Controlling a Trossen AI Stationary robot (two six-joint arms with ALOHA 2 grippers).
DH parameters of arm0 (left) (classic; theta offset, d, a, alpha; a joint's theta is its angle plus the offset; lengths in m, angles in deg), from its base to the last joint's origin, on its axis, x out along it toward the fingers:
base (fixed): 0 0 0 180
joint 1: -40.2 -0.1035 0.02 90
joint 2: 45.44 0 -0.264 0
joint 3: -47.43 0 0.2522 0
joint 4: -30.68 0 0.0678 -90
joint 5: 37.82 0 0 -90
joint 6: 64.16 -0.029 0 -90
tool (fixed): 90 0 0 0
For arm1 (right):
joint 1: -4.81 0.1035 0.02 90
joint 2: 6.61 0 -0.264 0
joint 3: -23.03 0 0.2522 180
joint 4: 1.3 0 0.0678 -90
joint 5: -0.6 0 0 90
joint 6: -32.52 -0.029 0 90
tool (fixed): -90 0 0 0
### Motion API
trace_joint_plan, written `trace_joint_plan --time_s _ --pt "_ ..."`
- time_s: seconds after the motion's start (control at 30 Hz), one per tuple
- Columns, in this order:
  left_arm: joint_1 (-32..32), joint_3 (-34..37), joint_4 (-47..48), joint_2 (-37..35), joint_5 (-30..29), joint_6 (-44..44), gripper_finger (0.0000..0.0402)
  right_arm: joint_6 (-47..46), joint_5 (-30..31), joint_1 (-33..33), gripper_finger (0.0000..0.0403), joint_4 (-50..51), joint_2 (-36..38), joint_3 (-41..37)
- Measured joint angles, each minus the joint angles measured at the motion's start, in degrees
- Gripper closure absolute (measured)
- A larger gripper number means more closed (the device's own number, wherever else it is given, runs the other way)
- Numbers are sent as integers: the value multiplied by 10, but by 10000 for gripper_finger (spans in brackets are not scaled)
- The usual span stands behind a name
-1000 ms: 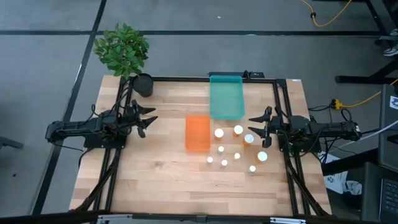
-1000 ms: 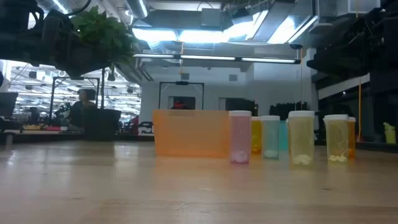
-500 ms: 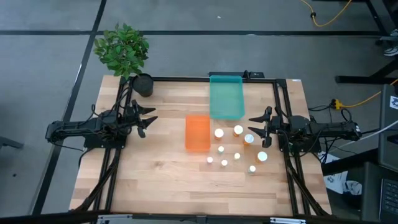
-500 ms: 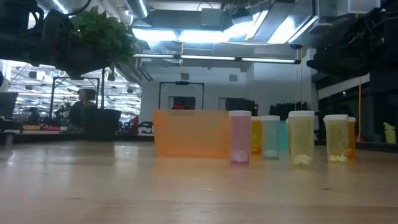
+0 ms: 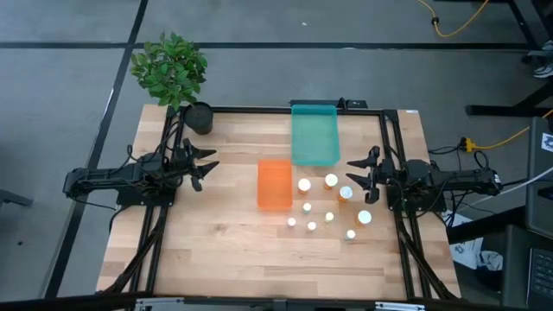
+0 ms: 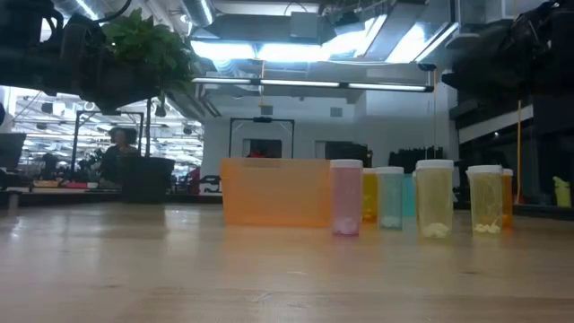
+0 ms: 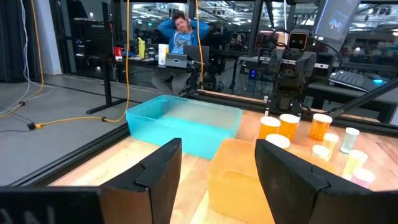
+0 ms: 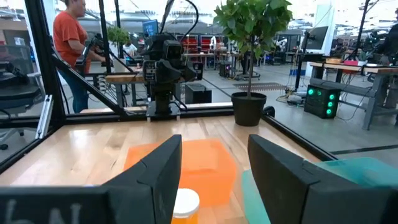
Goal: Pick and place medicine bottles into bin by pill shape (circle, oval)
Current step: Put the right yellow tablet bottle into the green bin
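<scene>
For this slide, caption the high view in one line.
Both open hands, left hand and right hand, wait apart; medicine bottles stand beside the orange bin and teal bin.

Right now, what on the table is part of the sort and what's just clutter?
Job:
medicine bottles
orange bin
teal bin
left tool, open, waiting at the table's left
right tool, open, beside the bottles

Not job:
potted plant

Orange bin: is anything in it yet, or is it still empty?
Empty. In the high view the orange bin shows only bare floor, and the medicine bottles all stand on the table.
</scene>
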Motion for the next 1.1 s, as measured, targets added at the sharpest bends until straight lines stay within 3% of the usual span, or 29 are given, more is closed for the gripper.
trace_joint_plan --time_s 0.17,0.3,0.43,0.67,0.83,1.1 --pt "0 0 0 0 0 0 206 11 1 0 215 -12 0 0" --pt "0 0 0 0 0 -1 206 32 40 0 215 -63 0 0" --pt "0 0 -5 0 0 -39 206 32 50 0 215 -94 0 0" --pt "0 0 -74 0 -1 -46 206 4 51 0 215 -86 0 0" --pt "0 0 -120 0 -1 -47 206 62 92 0 215 -80 0 0" --pt "0 0 -174 0 -10 -49 206 18 105 0 215 -9 0 0"
